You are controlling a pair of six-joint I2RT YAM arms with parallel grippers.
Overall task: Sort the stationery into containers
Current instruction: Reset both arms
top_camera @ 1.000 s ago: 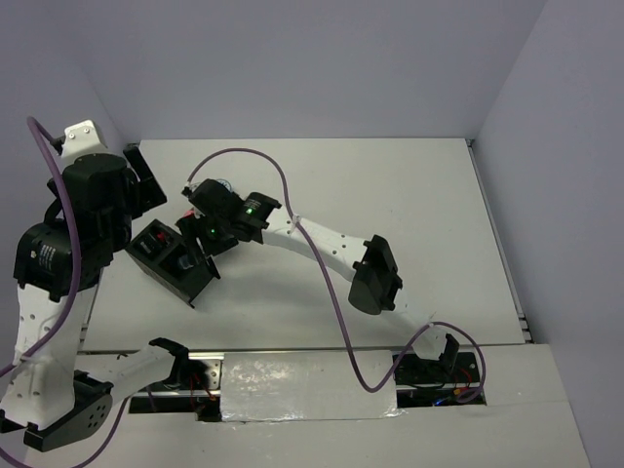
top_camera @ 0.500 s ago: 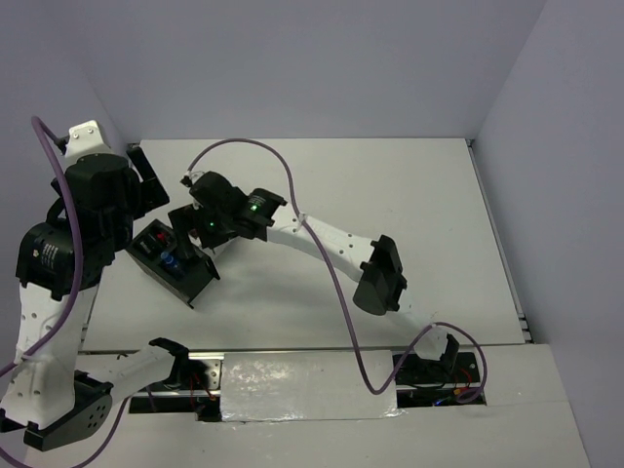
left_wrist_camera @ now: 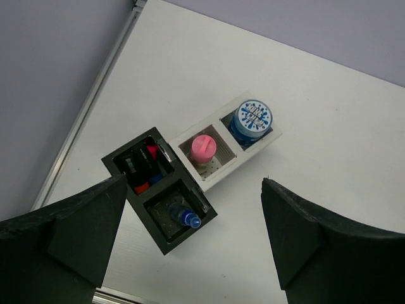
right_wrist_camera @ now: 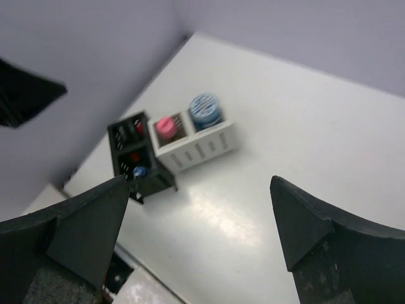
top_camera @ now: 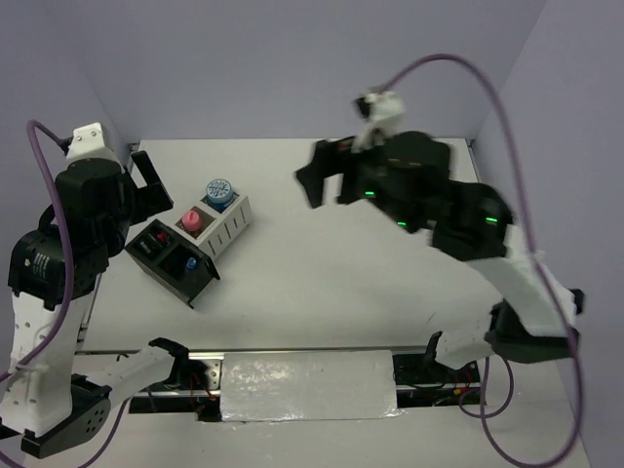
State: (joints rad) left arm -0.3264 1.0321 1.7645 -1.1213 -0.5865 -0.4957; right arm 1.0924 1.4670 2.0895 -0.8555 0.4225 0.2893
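Stationery stands inside the two organizers on the left part of the table. White-grey organizer, the one with slotted sides, holds a blue jar with a patterned round lid in its end compartment and a pink tube, upright, in the compartment beside it. Its other end is touching the black organizer. In the black one, the compartment closer to the side wall has short pieces with black ends, orange and pink-red. They seem to be the highlighters, but they lie in shadow. The other compartment holds the blue marker, standing with its cap up.

Left gripper hangs high above both organizers. Its two fingers are wide apart and nothing is between them. Right gripper is also spread wide and holds nothing. It is raised over the middle of the table, well apart from the organizers, which are small and far in its own camera. In the overhead view the right arm is blurred, so its exact pose there is not clear.
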